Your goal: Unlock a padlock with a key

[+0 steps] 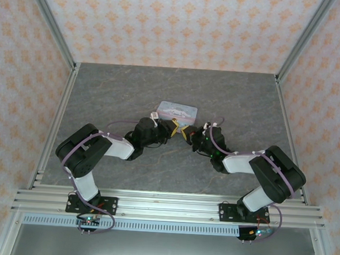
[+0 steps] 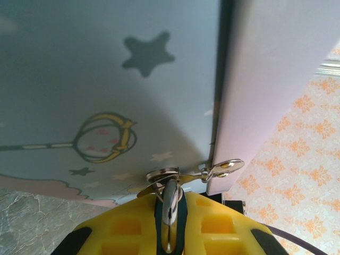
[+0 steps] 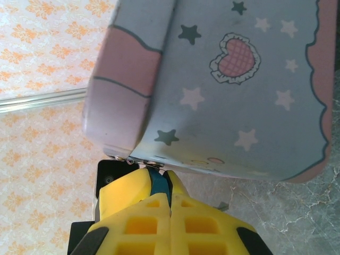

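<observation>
Light: bright, even | shadow: soft, across tin (image 2: pixel 64 69) | focus: wrist close-ups slightly blurred

Yellow fingers (image 1: pixel 175 126) meet beside the pastel tin (image 1: pixel 179 111).

grey marbled table top (image 1: pixel 131 96), boxed by walls (image 1: pixel 165 23) papered in pale orange floral print; metal rails (image 1: pixel 171 205) along the near edge.
</observation>
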Available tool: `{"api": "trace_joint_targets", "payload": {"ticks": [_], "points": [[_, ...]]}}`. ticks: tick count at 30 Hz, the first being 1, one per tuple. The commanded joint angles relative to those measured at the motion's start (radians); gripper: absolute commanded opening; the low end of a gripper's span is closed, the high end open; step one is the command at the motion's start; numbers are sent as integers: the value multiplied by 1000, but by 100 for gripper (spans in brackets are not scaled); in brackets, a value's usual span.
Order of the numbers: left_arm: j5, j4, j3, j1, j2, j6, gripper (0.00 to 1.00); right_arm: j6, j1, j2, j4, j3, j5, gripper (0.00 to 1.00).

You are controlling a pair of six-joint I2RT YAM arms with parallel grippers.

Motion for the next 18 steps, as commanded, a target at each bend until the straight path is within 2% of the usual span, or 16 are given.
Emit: {"api": "trace_joint_targets", "payload": {"ticks": [1,9,18], "points": [[-18,38,5,-12,-22,10,0,11,10,9,42,38,6,0],[-28,45,5,-15,-31,-5,0,14,15,21,31,40,25,0],[-62,58,5,-39,-41,-30,0,33,61,45,13,60,102,0]]}}
